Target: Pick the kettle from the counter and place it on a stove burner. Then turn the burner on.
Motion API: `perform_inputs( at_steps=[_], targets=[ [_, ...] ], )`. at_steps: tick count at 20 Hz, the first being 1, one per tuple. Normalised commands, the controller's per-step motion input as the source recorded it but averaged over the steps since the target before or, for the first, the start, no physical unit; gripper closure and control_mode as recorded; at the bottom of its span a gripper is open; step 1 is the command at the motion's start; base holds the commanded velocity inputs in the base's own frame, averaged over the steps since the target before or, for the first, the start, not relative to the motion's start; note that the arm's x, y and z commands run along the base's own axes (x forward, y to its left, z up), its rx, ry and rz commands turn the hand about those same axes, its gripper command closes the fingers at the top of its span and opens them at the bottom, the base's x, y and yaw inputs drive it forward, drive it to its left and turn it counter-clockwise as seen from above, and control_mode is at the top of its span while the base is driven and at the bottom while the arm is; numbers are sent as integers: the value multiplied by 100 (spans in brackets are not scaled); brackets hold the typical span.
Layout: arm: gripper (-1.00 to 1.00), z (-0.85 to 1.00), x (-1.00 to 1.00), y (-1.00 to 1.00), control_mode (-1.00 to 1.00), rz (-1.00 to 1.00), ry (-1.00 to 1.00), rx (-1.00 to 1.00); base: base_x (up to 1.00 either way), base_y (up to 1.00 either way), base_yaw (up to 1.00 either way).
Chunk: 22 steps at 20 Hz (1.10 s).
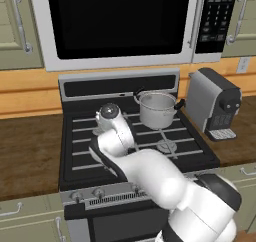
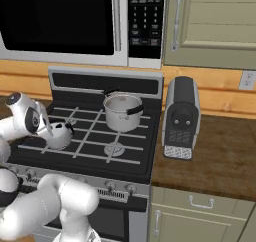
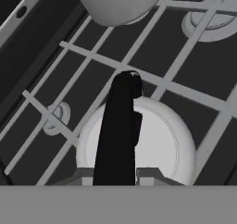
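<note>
So our jaws were pinched tight on the black arched handle (image 3: 118, 130) of the kettle (image 3: 159, 149), and in the hand view that handle ran straight up between them with the pale dome spread out underneath. The kettle was held up over the black stove (image 2: 135, 158), above the front-left part of the grate, and in the right base view we could see it (image 2: 58, 135) tucked just under the gripper (image 2: 46, 128) with the white wrist coming in from the left. From the left base view the arm covered almost all of it. Whether it was dead centre over a burner we couldn't tell, since the body hid whatever was below. In the hand view one silvery stove burner (image 3: 58, 116) showed under the grate bars to the left, apart from the kettle. The shiny steel pot (image 2: 122, 111) stood on the back of the stove, well apart from the kettle, and there was a bare burner (image 2: 114, 149) in front of it. Right of the stove, a grey coffee machine (image 2: 181, 117) sat on the dark wood bench (image 2: 220, 156), and a microwave (image 1: 120, 23) hung above everything.
</note>
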Motion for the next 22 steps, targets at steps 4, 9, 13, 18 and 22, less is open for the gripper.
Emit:
perform_inputs(
  at_steps=[4,9,13,18,22],
  targets=[
    [100,0,54,56,-100,0,8,0,0,0,0],
    [100,2,35,35,-100,0,12,0,0,0,0],
    [100,-2,0,1,-100,0,-3,0,0,0,0],
    [100,-5,0,17,-100,0,-9,-2,0,0,0],
    [100,-19,-3,2,-100,0,0,-1,0,0,0]
  ],
)
